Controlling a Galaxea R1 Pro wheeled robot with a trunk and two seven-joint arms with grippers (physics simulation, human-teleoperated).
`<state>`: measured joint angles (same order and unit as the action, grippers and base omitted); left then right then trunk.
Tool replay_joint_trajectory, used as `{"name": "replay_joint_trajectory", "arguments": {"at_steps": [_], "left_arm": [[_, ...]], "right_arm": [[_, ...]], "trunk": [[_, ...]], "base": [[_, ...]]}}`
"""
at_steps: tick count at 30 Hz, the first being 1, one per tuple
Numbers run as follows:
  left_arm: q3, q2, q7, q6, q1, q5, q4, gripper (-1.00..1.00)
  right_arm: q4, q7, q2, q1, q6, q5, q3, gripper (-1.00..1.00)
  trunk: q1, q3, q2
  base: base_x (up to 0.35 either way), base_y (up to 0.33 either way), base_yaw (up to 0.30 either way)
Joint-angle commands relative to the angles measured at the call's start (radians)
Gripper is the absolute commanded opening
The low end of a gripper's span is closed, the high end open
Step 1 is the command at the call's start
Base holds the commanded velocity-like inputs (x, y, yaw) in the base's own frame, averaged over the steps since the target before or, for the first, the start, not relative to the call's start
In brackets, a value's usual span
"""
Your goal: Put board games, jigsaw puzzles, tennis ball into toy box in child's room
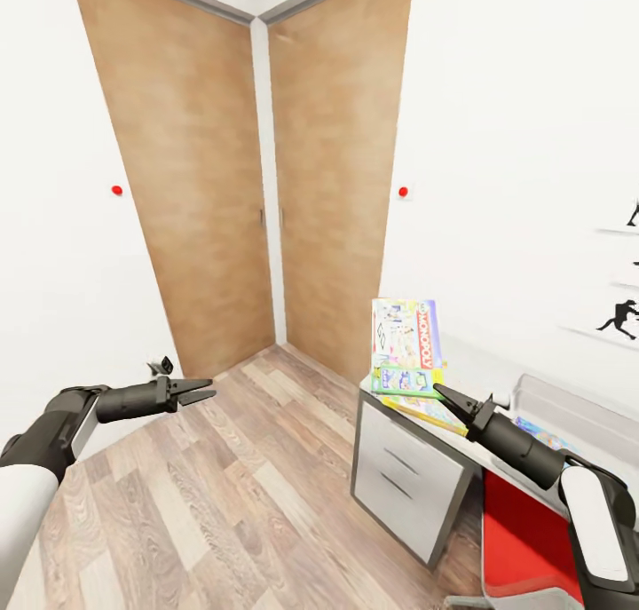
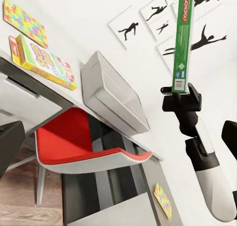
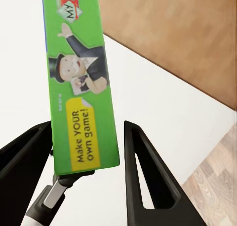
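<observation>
My right gripper [image 1: 441,393] is shut on a pale multicoloured board game [image 1: 407,333] with a green edge, holding it upright above the left end of the table [image 1: 410,468]. The same game [image 3: 81,78] sits between that gripper's fingers [image 3: 148,171]. A yellow-green board game [image 1: 424,409] lies flat on the table beneath it. The light-grey toy box [image 1: 572,404] stands further right on the table, with something blue-printed inside. In the left wrist view, a jigsaw puzzle [image 2: 24,21] and the yellow-green game [image 2: 42,60] lie beside the toy box [image 2: 111,95], and another jigsaw puzzle [image 2: 163,200] lies past it. My left gripper [image 1: 193,390] hangs open over the floor, empty.
A red chair [image 1: 524,530] is tucked under the table by white drawer fronts [image 1: 404,472]. Two wooden doors [image 1: 266,175] fill the corner ahead. Wood-plank floor [image 1: 222,503] stretches between my left arm and the table. Black silhouette pictures [image 1: 621,317] hang on the right wall.
</observation>
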<state>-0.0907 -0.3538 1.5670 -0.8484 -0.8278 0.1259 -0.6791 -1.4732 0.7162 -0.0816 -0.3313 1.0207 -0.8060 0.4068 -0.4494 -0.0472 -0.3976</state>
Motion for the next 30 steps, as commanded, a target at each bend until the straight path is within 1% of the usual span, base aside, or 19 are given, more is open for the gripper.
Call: {"name": "replay_joint_trajectory", "arguments": {"at_steps": [1, 30], "left_arm": [[0.0, 0.0, 0.004, -0.011, -0.001, 0.0, 0.0, 1.0], [-0.001, -0.001, 0.004, -0.011, -0.001, 0.0, 0.0, 1.0]], "right_arm": [[0.0, 0.006, 0.0, -0.002, 0.006, -0.004, 0.001, -1.0], [0.018, 0.0, 0.0, -0.002, 0.004, -0.004, 0.0, -1.0]], "trunk": [[-0.001, -0.002, -0.002], [-0.001, -0.002, -0.002]], "base": [[0.0, 0.0, -0.26], [0.0, 0.0, -0.26]]}}
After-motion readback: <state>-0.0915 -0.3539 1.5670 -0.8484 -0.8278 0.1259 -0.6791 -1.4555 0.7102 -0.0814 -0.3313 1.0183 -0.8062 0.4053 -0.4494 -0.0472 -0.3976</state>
